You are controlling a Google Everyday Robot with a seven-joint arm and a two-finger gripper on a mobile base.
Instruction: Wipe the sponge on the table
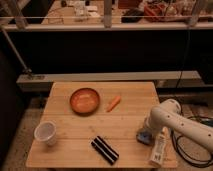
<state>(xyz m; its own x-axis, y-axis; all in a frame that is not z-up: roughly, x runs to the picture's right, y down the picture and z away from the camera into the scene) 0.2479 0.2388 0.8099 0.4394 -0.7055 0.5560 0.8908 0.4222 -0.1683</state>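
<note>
The sponge point(143, 137), a small blue-grey block, lies on the light wooden table point(100, 122) near its right front part. My gripper point(147, 129) comes down from the white arm on the right and sits right on top of the sponge, hiding much of it. The arm reaches in from the right edge of the view.
An orange bowl point(84, 100) stands at the table's back middle, with a carrot point(113, 103) to its right. A white cup point(46, 132) is at the front left. A black ribbed block point(105, 150) lies at the front middle. A white bottle point(158, 148) lies by the right front corner.
</note>
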